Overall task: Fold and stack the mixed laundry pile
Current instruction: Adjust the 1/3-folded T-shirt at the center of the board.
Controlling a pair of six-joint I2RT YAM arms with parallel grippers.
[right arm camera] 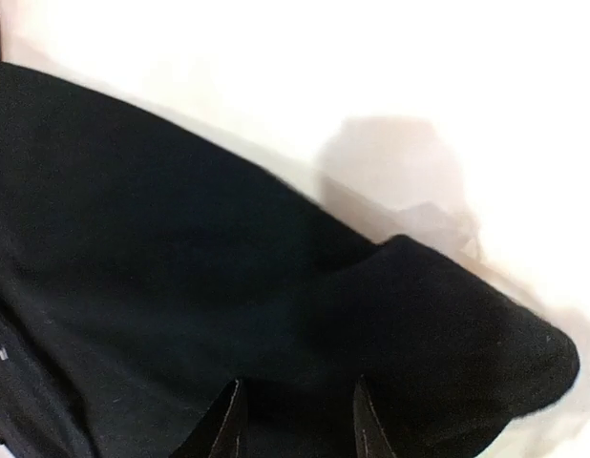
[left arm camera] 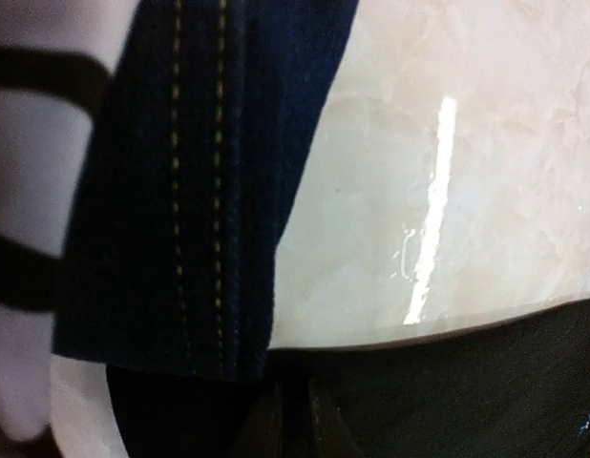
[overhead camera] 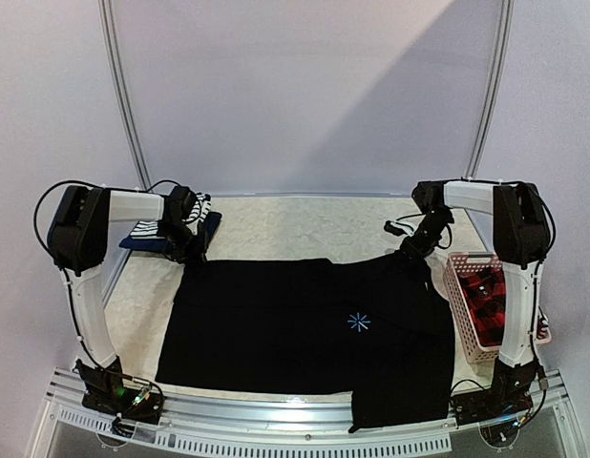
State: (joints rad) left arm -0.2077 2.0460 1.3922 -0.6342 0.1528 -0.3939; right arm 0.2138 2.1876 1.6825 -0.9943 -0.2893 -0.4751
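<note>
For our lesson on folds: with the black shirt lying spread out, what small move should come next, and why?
Probably close the right gripper on the far corner of the black shirt: its fingers stand apart over that fabric, and the shirt lies spread out.

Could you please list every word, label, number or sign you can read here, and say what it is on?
No readable words or numbers anywhere.
One sign only: a small blue star mark, no letters, on the black shirt.
</note>
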